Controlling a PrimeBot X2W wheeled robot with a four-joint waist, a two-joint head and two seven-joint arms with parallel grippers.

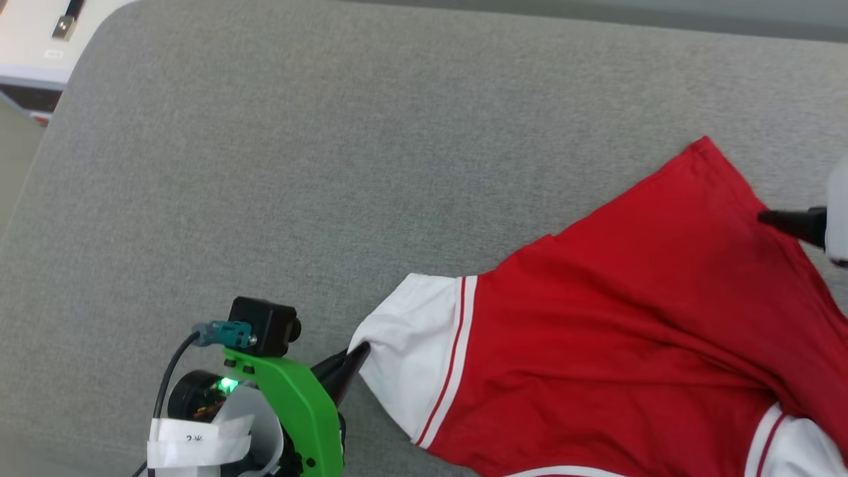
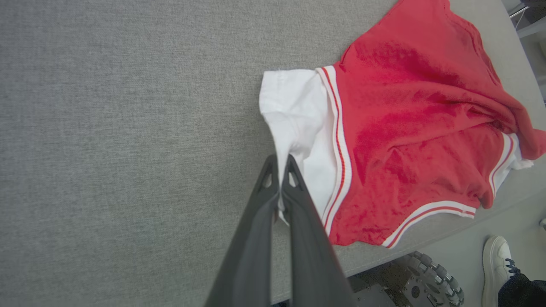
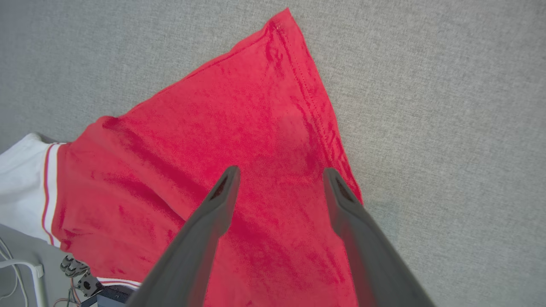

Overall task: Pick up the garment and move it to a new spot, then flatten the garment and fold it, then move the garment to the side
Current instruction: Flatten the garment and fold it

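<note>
Garment of red soft fabric, a T-shirt with white short sleeves and red-white stripe trim, lies rumpled on the near right part of the grey fabric-covered table, one white sleeve reaching left. The left end effector is clenched on that sleeve's edge. The right end effector is released, its dark fingers spread over the garment's red body beside a stitched hem.

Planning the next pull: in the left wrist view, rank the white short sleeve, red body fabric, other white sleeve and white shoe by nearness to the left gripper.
1. White short sleeve, pinched in the left gripper.
2. Red body fabric, just right.
3. Other white sleeve, far right.
4. White shoe, lower right on the floor.
</note>
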